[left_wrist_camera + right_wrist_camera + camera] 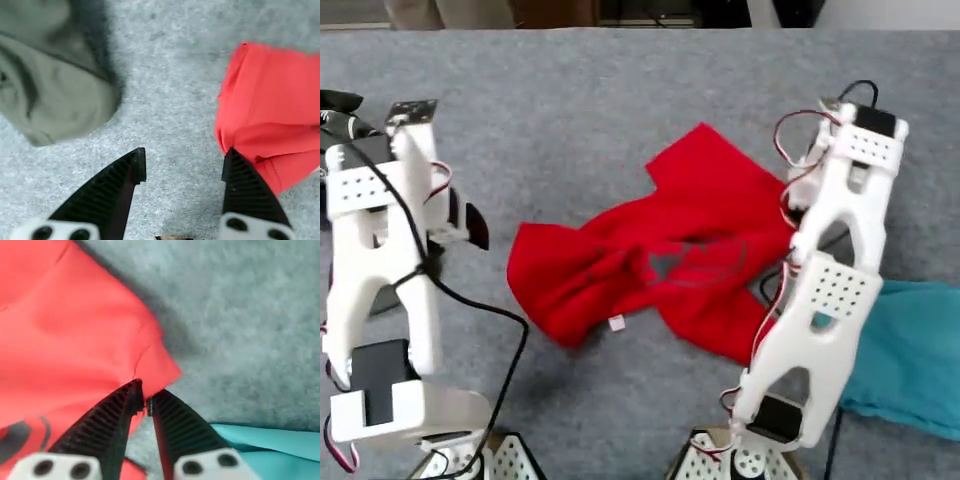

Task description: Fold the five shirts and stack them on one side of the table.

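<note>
Red shirt (75,330) edge in near-closed R tool (147,394)

Teal shirt (918,352) partly off-frame, partly beneath right arm (828,292)

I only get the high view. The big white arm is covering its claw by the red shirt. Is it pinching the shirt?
Observer: Yes. The right gripper is shut on the edge of the red fabric shirt.
Operator: What about the other claw?
Observer: The left gripper is open above the grey felt table, right at the shirt's end.
Operator: Anything else next to it?
Observer: A crumpled olive-grey cloth lies on its other side.
</note>
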You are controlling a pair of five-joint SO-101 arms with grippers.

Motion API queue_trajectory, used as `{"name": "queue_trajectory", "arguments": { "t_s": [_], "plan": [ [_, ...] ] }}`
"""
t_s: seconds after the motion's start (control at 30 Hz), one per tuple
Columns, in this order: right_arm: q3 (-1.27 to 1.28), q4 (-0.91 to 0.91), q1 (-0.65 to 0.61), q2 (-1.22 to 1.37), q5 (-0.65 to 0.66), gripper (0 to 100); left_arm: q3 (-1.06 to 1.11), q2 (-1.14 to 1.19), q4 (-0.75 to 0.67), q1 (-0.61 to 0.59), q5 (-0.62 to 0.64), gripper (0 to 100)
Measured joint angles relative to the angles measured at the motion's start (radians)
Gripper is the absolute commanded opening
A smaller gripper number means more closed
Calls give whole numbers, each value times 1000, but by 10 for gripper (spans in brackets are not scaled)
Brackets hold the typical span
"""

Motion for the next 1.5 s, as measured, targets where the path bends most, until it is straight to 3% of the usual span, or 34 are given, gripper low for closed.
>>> {"name": "queue_trajectory", "arguments": {
  "t_s": [0.17,0.27,0.47,0.73,0.97,1.27,1.37,1.5],
  "plan": [
    [126,0,-2,-147,28,255,2,0,-11,32,5,259],
    [132,0,-38,-253,34,289,3,5,-77,38,91,260],
    [64,0,-169,-371,15,288,-17,155,-130,114,292,284],
    [-153,-118,-301,-241,-95,288,-361,532,40,241,440,282],
    [-351,-379,-394,104,-107,288,-589,845,143,259,450,281],
    [-563,-466,-393,431,-107,286,-569,862,147,258,451,269],
    [-591,-466,-393,445,-107,226,-563,862,147,258,414,199],
    [-591,-466,-393,448,-107,67,-549,864,147,264,361,70]
  ]
}}
